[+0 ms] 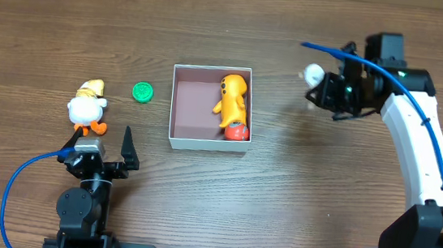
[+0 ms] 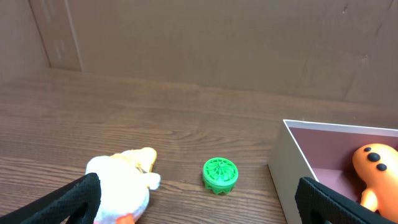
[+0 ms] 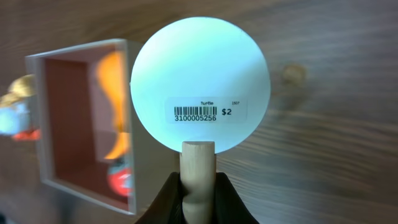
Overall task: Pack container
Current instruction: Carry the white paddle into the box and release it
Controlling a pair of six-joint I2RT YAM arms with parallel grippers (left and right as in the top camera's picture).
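Brown wood-grain worktop (image 1: 279,203) carries the container (image 1: 203,146), a shallow white-walled box with a dull pink-brown inside, standing at the middle of the scene. To its right and a little farther off, the right gripper (image 3: 198,186) is clamped on the wooden handle (image 3: 198,165) of a round white paddle (image 3: 199,81) bearing a barcode sticker, held above the worktop and apart from the box.

The likely trouble lies there. The paddle's face is broad and it is gripped only at the end of its stem, so it could swing in the grasp. It could also catch the container's right wall on the way in, or come to rest on the toy already inside and stand proud of the rim.

The left gripper (image 1: 102,147) sits at the near left with its fingers spread wide, holding nothing.

Inside the container, an orange toy (image 1: 233,95) with dark spots lies along the right side, with a small red piece (image 1: 237,131) in the near right corner. The left half of the floor is bare.

Outside, to the left, a white and yellow duck toy (image 1: 86,108) rests just beyond the left gripper. A small green disc (image 1: 143,92) lies between the duck and the box.
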